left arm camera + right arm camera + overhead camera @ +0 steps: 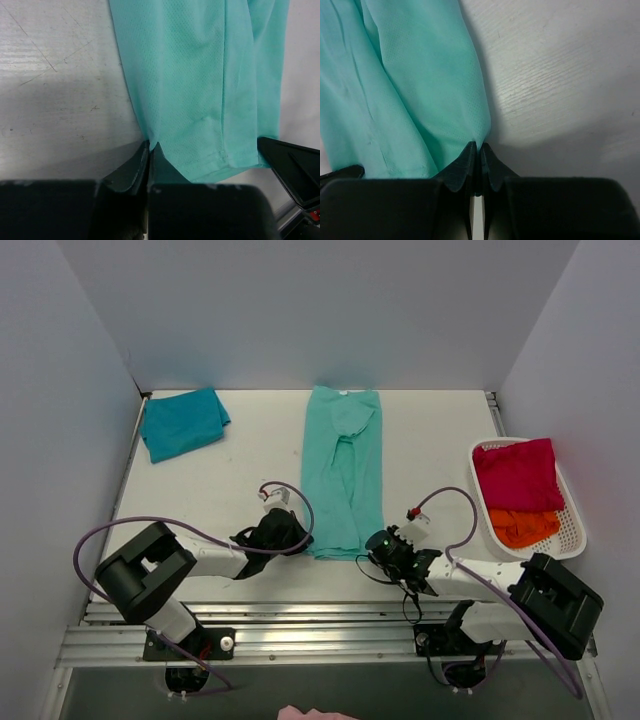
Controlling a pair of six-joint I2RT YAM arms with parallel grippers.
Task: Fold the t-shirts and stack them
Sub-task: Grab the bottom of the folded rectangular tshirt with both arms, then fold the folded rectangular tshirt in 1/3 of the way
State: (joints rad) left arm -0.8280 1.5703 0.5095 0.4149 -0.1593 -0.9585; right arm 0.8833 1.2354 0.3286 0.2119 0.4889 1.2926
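Basket [573,525] right of mint-green t-shirt [343,475]

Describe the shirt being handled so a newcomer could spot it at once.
On the white table, look down the middle. The mint-green t-shirt lies there as a long narrow strip, its near corners pinched by the left hand and right hand. The teal-blue t-shirt at back left is darker and folded small.
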